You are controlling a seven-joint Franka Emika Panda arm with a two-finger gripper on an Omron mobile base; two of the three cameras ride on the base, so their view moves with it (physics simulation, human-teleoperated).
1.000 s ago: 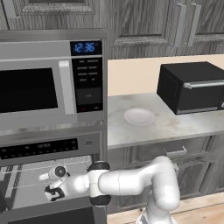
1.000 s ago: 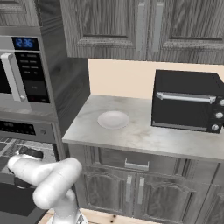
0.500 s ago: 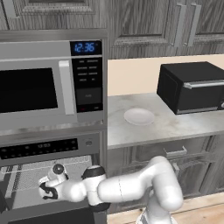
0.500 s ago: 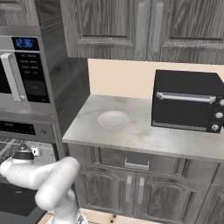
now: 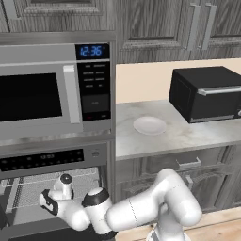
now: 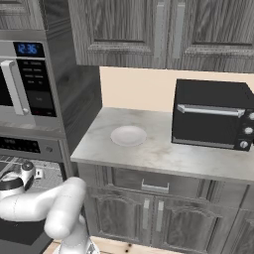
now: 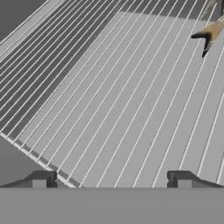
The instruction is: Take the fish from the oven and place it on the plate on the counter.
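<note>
While reaching low into the oven (image 5: 43, 161), holding the jaws released and wide apart, gripping nothing. Showing both dark fingertips (image 7: 41, 179) in the hand view, with bare wire rack (image 7: 113, 100) lying between and beyond them. Hovering over that rack rather than touching it, as far as can be told. Seeing the fish (image 7: 209, 34) lying on the rack toward the upper right corner of the hand view, well apart from the fingertips and partly cut off by the picture's edge; looking tan with dark edges from here. Stretching the white arm (image 5: 141, 212) leftward from the base, with the hand sitting in front of the oven cavity below the black control strip in the left base view. Moving outward, finding the microwave (image 5: 42, 94) with its blue clock stacked directly above the oven. Finding the plate (image 5: 149, 125) sitting bare on the marbled tabletop (image 5: 188, 136) to the right, near the wall, with the black toaster oven (image 5: 207, 94) standing further right on the same tabletop, apart from the plate.
</note>
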